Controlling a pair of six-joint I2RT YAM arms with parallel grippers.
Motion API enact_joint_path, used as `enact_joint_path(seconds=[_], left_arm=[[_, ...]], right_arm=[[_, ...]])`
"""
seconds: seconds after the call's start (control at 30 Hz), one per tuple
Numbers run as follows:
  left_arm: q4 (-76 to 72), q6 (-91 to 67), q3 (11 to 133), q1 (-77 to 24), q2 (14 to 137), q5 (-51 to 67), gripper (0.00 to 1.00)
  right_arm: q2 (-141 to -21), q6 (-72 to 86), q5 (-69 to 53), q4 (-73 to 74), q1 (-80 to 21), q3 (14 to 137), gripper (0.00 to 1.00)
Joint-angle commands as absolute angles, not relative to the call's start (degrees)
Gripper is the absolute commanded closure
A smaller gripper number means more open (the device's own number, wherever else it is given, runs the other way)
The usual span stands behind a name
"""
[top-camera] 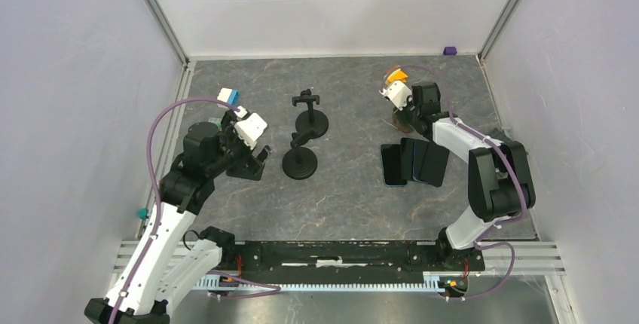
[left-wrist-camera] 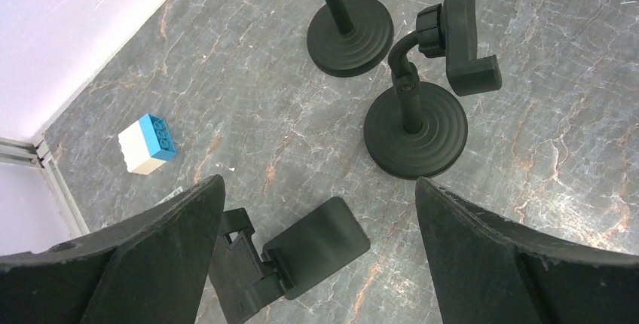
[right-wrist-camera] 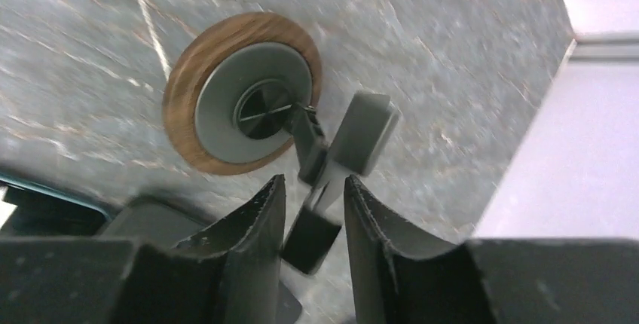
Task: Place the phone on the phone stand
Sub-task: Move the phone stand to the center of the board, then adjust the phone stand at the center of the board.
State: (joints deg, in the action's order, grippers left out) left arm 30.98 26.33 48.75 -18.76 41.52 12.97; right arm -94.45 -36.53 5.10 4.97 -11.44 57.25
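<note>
From above, my left gripper hangs left of two black stands. My right gripper sits at the wood-based stand, and the phones lie flat on the table just nearer.

Left wrist: my jaws gape wide, holding nothing, above a folded stand.

Right wrist: my fingers closely flank that stand's black arm; blur hides whether they press it.

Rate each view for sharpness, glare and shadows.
Top external view: sharp, evenly lit, soft shadows on the marbled table, no glare. Left wrist view: crisp on the round-based black stand and the blue-and-white block. Right wrist view: motion-blurred, the wood-rimmed stand base smeared, its own fingers sharper.
</note>
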Motion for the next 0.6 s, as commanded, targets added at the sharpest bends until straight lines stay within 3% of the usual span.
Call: enact_joint_path(seconds=[0.0,0.27,0.57], left_arm=[[30.0,24.24,48.02,-19.06,40.87,15.12,0.0],[29.56,24.07,47.11,-19.16,40.39,15.38,0.0],[27.92,24.52,46.49,-19.33,42.28,17.6,0.0]], right_arm=[[-91.63,-42.6,15.32,3.27,-11.01,55.27,0.58],[-93.11,-42.01,15.34,3.07,-11.05,56.13,0.59],[-95.31,-42.45,16.94,2.75,-11.02,58.83,0.66]])
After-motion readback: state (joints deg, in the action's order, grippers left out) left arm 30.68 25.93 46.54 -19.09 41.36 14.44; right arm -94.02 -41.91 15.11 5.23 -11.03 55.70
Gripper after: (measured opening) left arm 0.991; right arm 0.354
